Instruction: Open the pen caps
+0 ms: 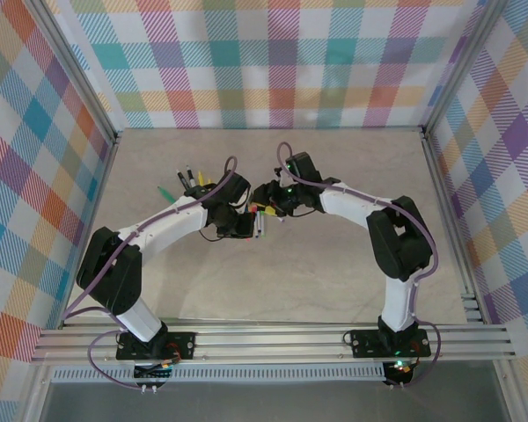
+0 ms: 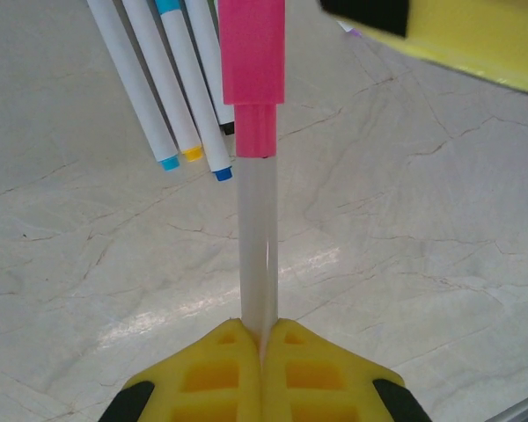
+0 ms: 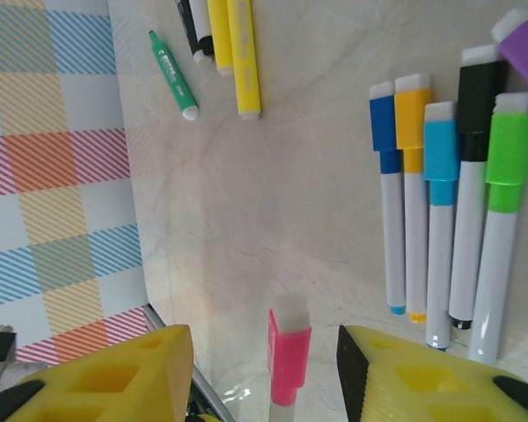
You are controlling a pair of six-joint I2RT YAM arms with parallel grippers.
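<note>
My left gripper (image 2: 264,338) is shut on the white barrel of a pen (image 2: 258,246), which sticks out ahead of its jaws above the table. The pen's pink cap (image 2: 253,61) sits on its far end. My right gripper (image 3: 264,352) is open, and the pink cap (image 3: 289,360) stands between its yellow fingers with a gap on each side. One of those fingers (image 2: 458,35) shows at the top right of the left wrist view. In the top view the two grippers meet at mid-table, left gripper (image 1: 251,224) and right gripper (image 1: 268,204).
A row of capped white-barrelled pens lies on the marble table: dark blue cap (image 3: 383,119), orange (image 3: 413,114), light blue (image 3: 441,145), black (image 3: 480,97), green (image 3: 513,149), purple (image 3: 526,44). Farther off lie a green pen (image 3: 174,75) and a yellow pen (image 3: 244,57). Checked walls enclose the table.
</note>
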